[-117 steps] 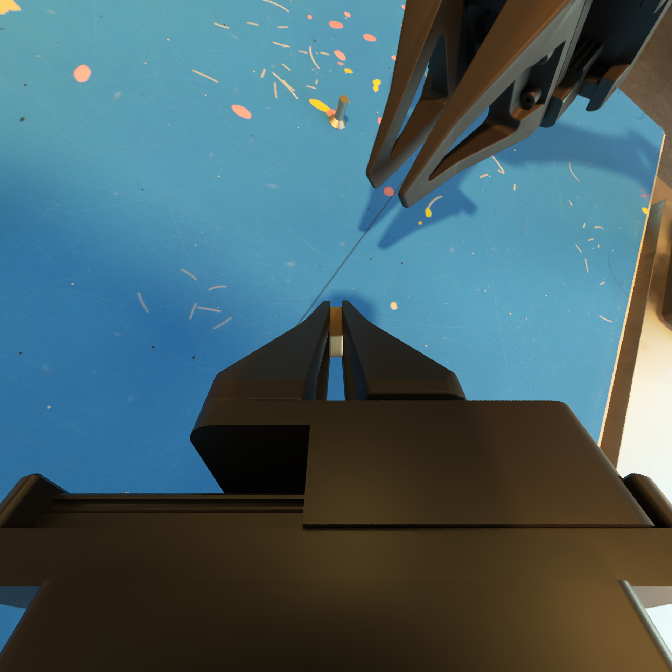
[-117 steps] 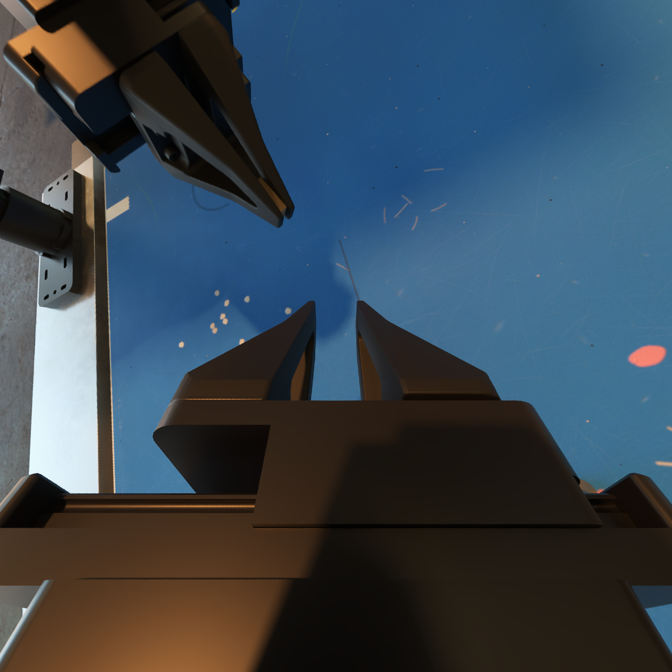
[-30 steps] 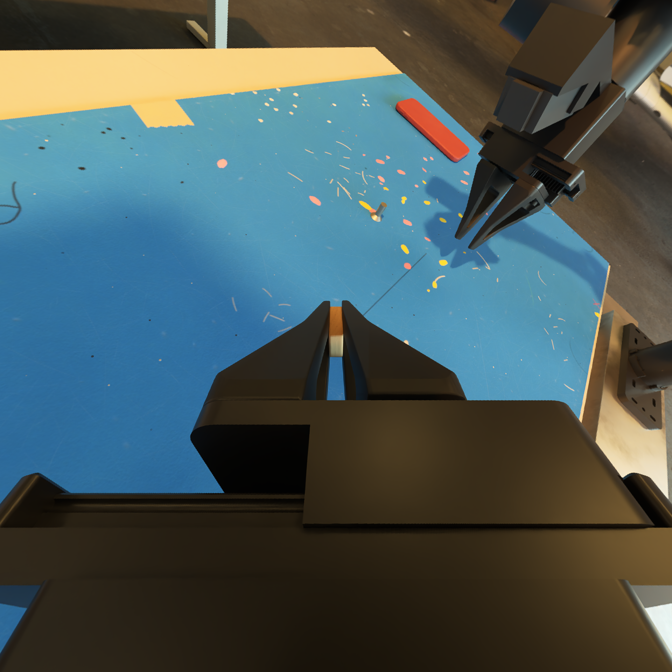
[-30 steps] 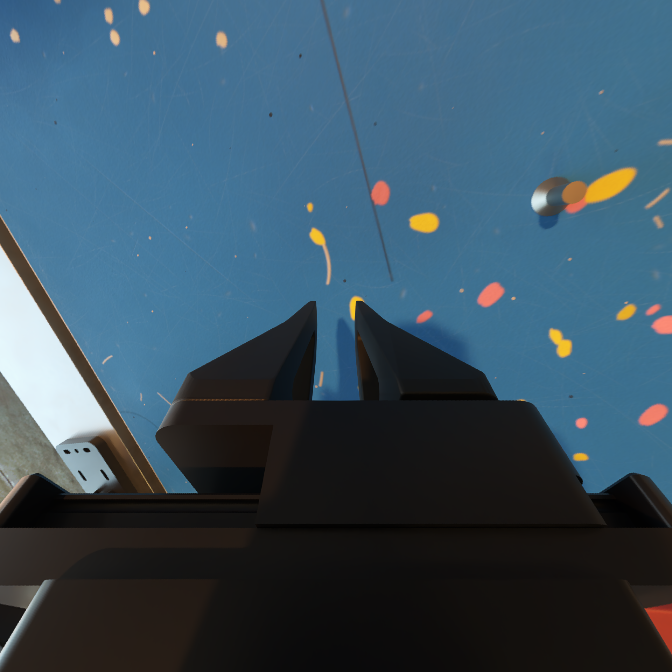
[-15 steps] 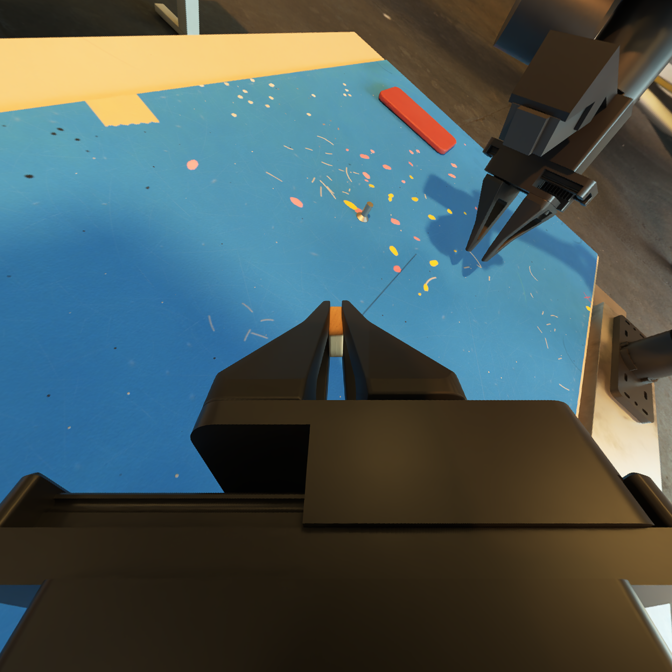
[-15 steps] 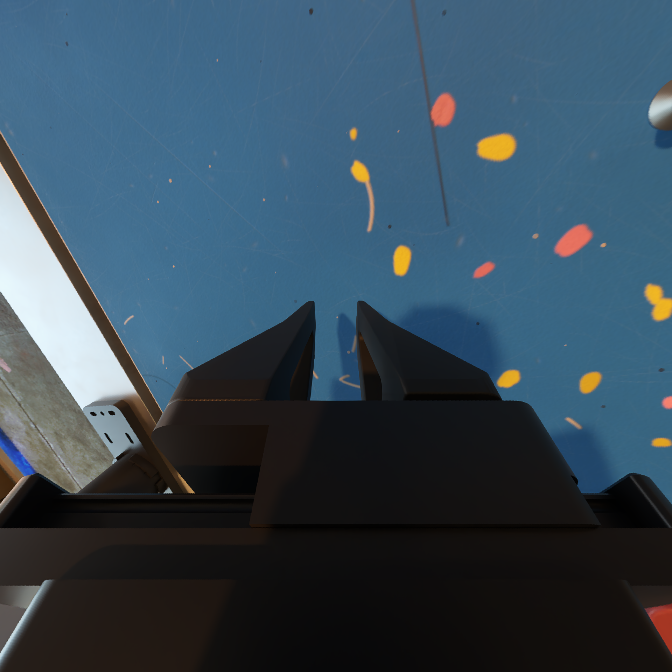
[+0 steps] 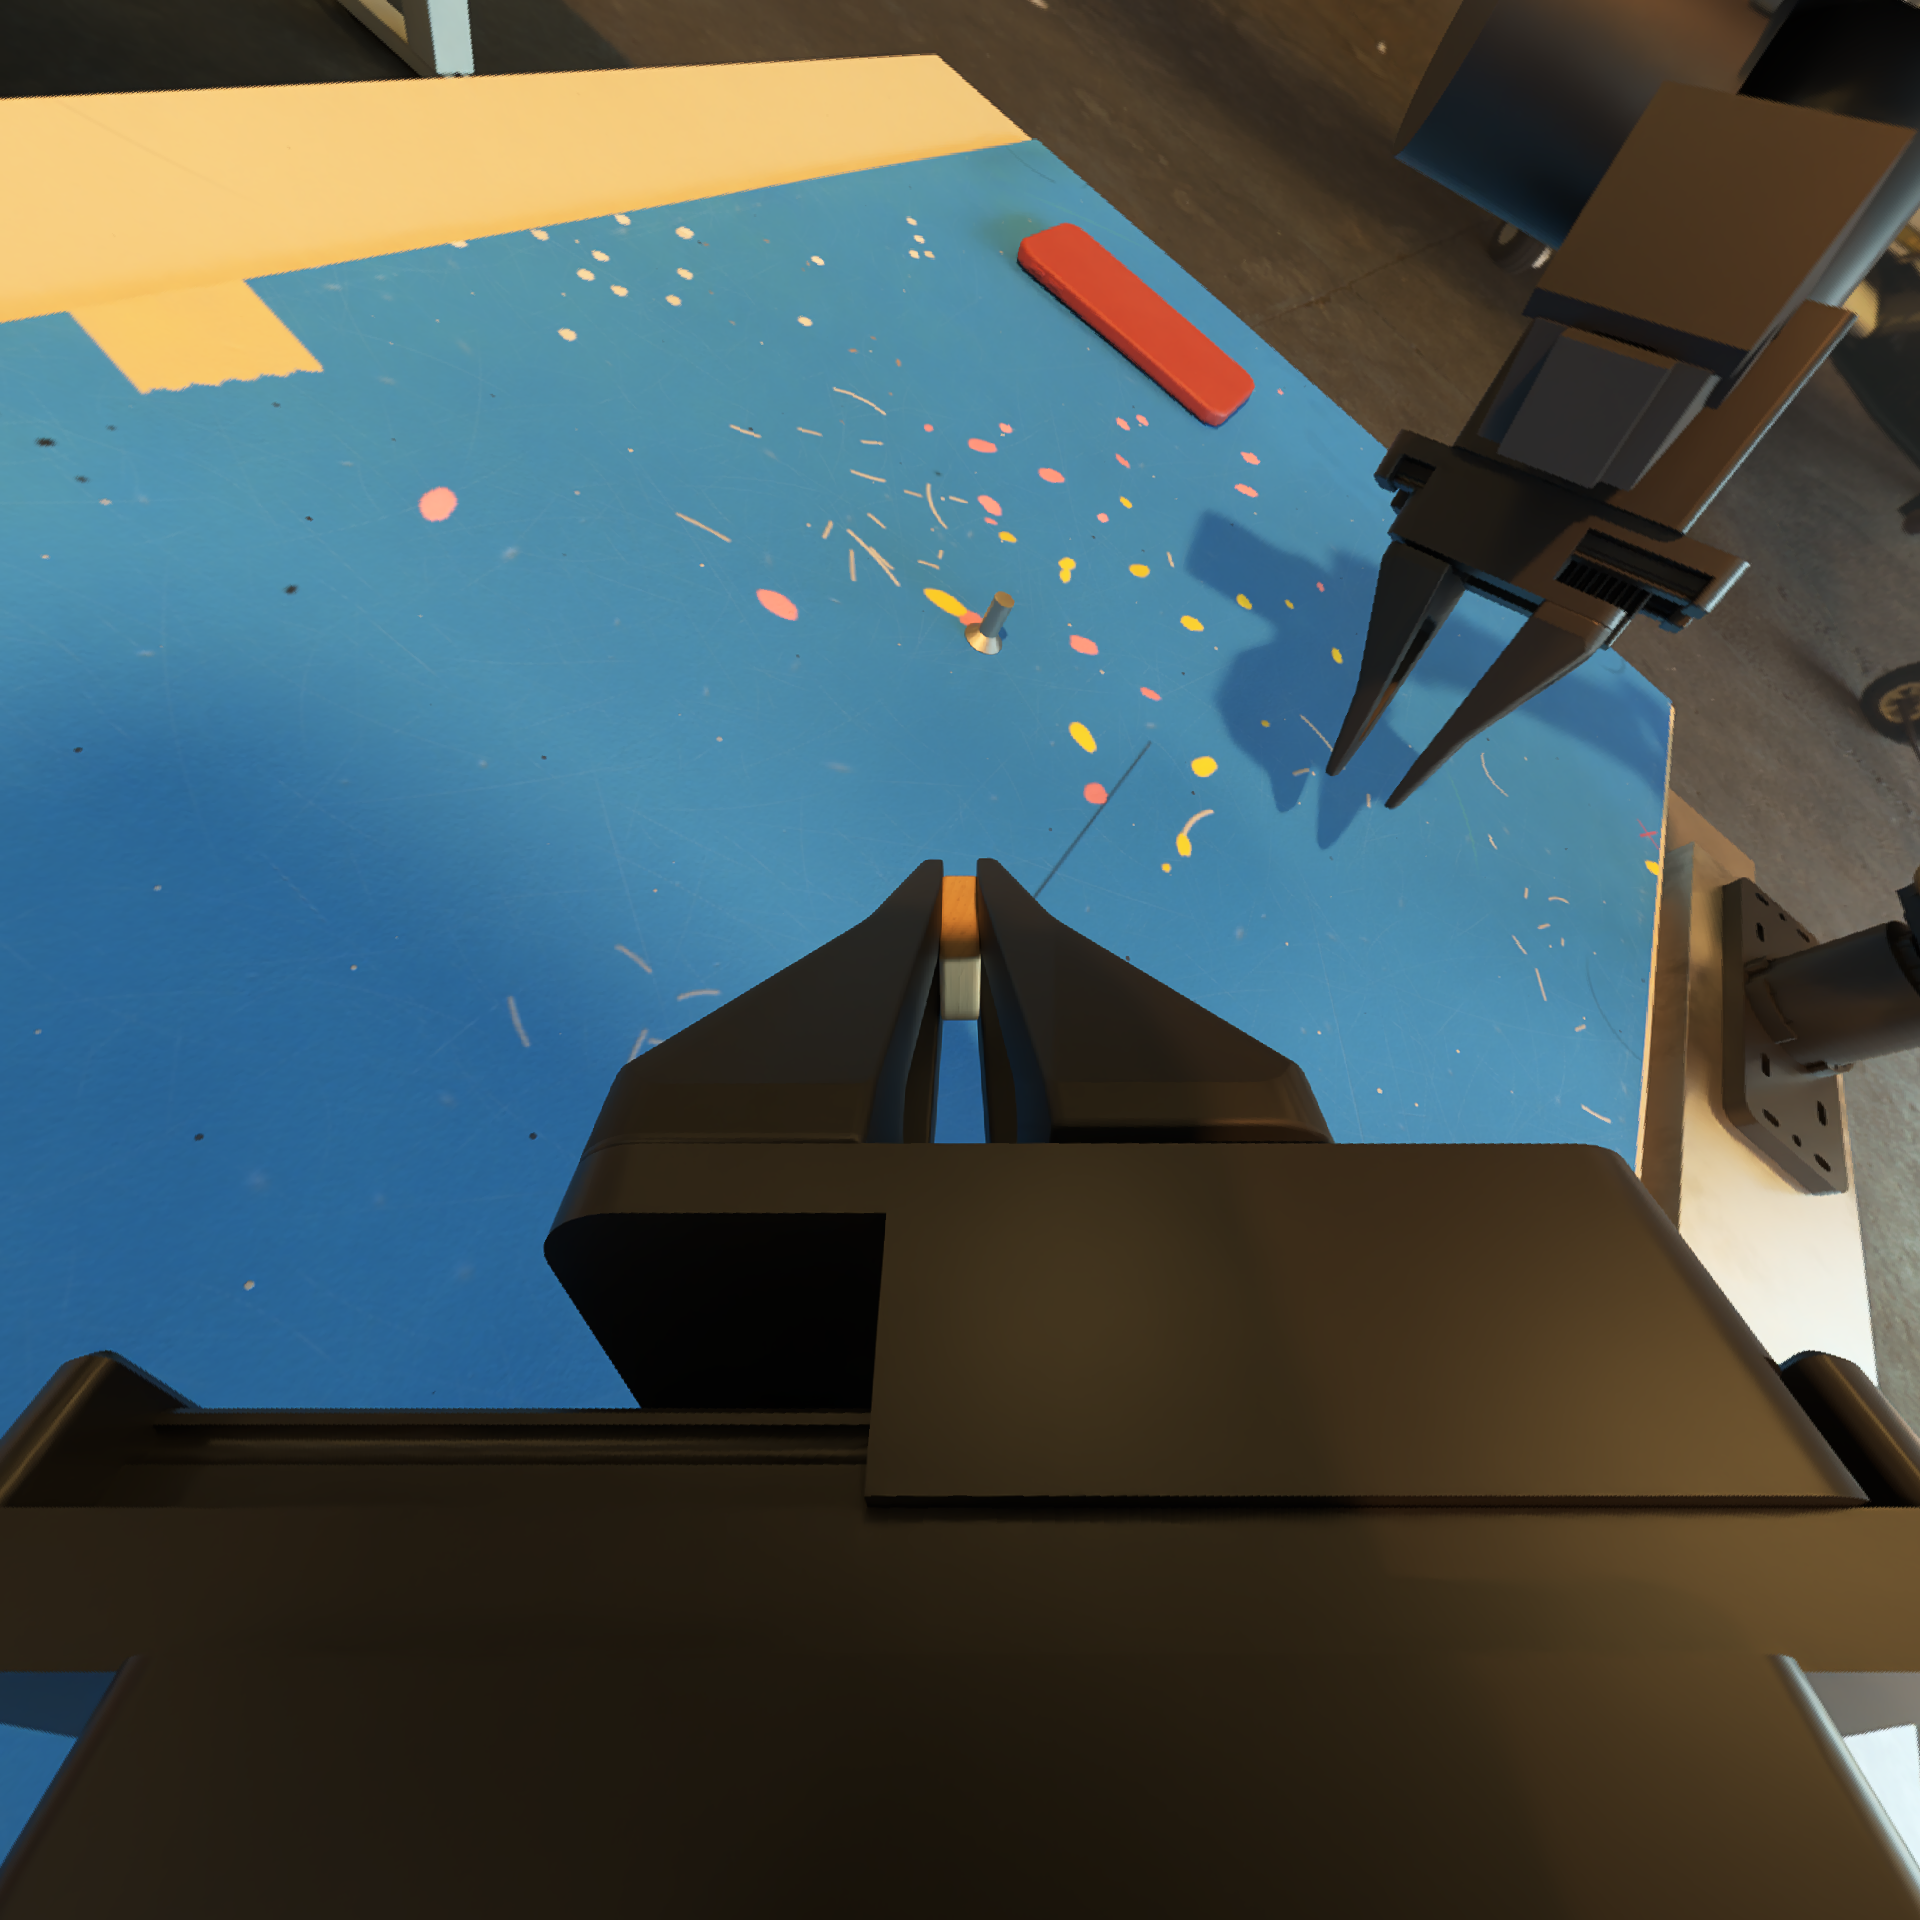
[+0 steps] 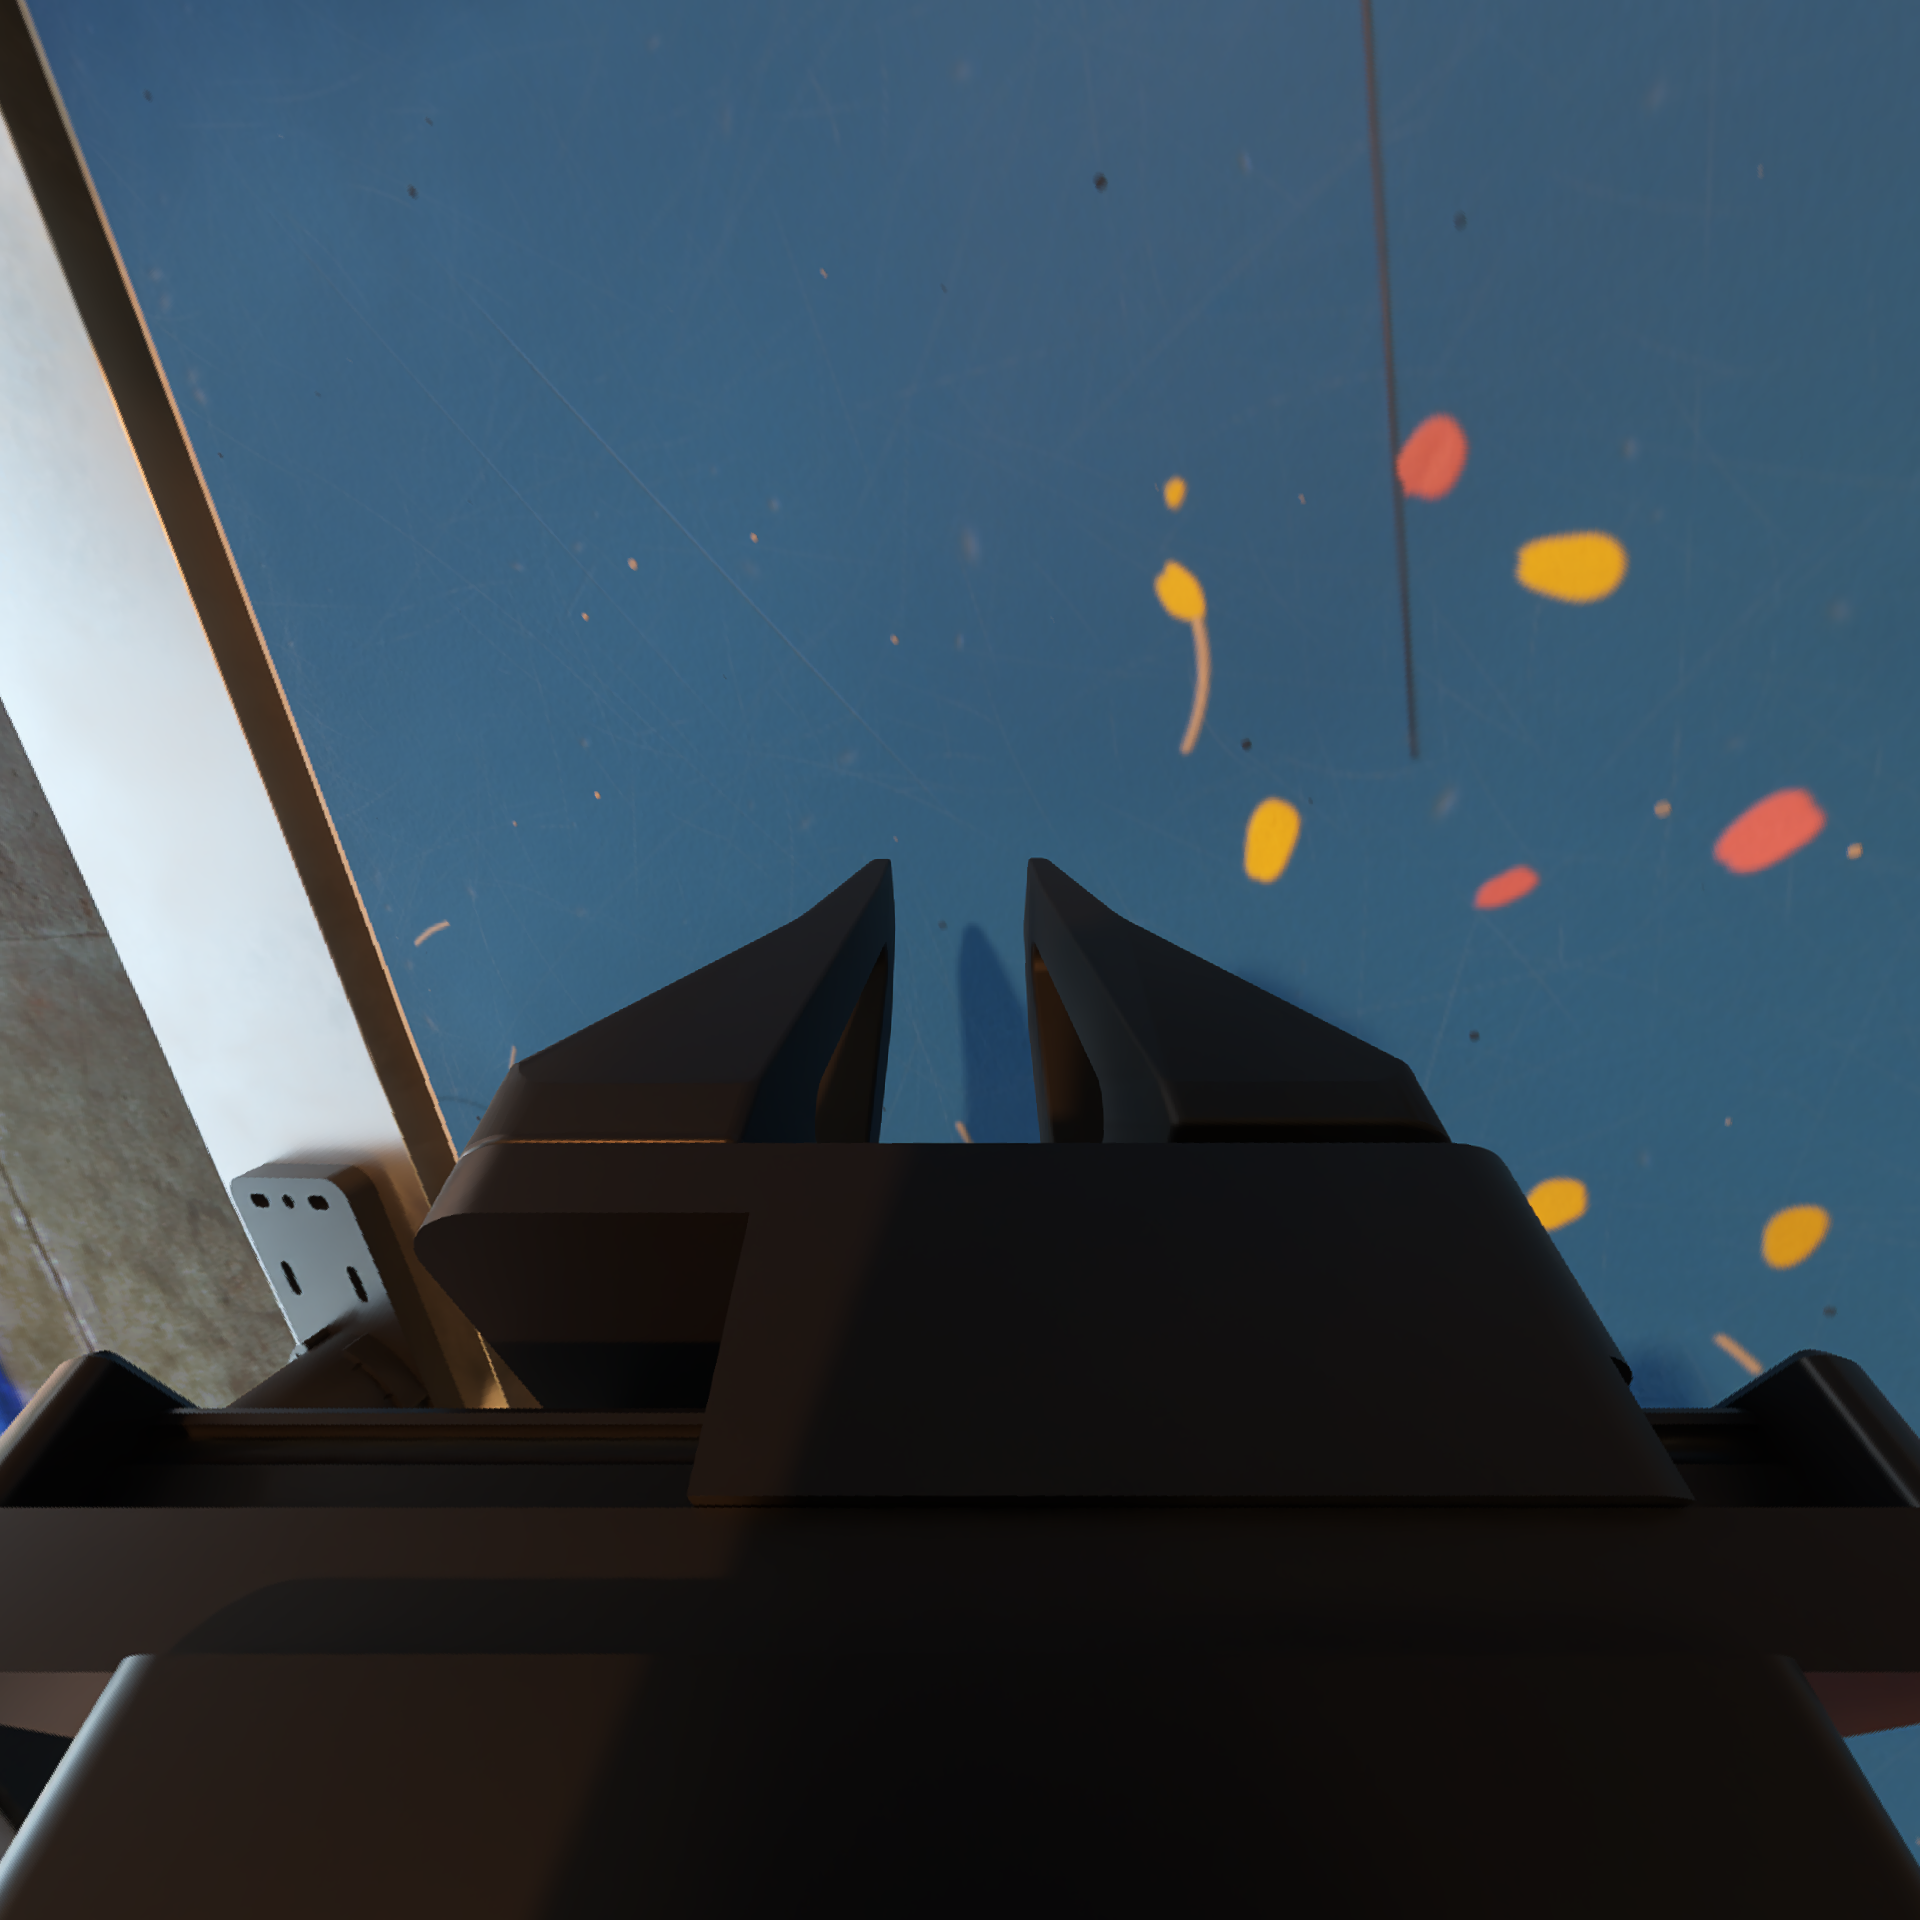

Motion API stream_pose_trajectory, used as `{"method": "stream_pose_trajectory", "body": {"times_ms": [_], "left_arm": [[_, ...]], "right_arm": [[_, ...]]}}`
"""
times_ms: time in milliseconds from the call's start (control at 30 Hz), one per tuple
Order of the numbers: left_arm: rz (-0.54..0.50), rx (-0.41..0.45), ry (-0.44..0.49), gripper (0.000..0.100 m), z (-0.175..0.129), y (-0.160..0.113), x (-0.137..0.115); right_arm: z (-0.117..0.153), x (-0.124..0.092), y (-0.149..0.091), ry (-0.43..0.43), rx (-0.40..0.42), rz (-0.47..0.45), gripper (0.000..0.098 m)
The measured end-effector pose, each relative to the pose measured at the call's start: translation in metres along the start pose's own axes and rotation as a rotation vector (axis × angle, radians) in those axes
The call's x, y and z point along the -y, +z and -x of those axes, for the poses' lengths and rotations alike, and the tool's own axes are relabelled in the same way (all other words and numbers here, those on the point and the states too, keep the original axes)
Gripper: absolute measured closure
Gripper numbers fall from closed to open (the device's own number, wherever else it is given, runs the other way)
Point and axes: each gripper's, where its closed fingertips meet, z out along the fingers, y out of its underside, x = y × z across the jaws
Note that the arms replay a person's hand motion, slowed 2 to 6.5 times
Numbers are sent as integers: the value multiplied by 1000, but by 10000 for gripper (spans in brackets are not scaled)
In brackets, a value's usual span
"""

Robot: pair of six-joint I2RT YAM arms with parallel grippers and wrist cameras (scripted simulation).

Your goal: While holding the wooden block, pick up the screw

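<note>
My left gripper [image 7: 959, 868] is shut on a small wooden block [image 7: 960, 940], orange on top and pale below, held well above the blue table. A metal screw [image 7: 988, 625] stands head-down on the table ahead of it, by a yellow paint spot. My right gripper [image 8: 959, 864] is open and empty, close above the table near its right edge; it also shows in the left wrist view [image 7: 1361, 787], to the right of the screw and nearer than it. The screw is out of the right wrist view.
The blue table [image 7: 416, 779] is speckled with paint spots and scratches. A red flat bar [image 7: 1135, 322] lies at the far right corner. A tan strip [image 7: 468, 177] runs along the far edge. The table's right edge [image 8: 260, 665] and an arm mount plate [image 7: 1782, 1049] lie beside my right gripper.
My right gripper has moved away from the screw toward the table's right edge; the screw left its view. My left gripper still holds the block and has shifted slightly.
</note>
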Motion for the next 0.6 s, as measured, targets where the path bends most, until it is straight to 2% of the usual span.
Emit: {"method": "stream_pose_trajectory", "body": {"times_ms": [333,600], "left_arm": [[6,-12,2,949,-1,7,1],[3,-11,-2,949,-1,8,2]], "right_arm": [[17,23,18,-112,13,-34,749],[22,34,31,-161,9,-30,738]]}}
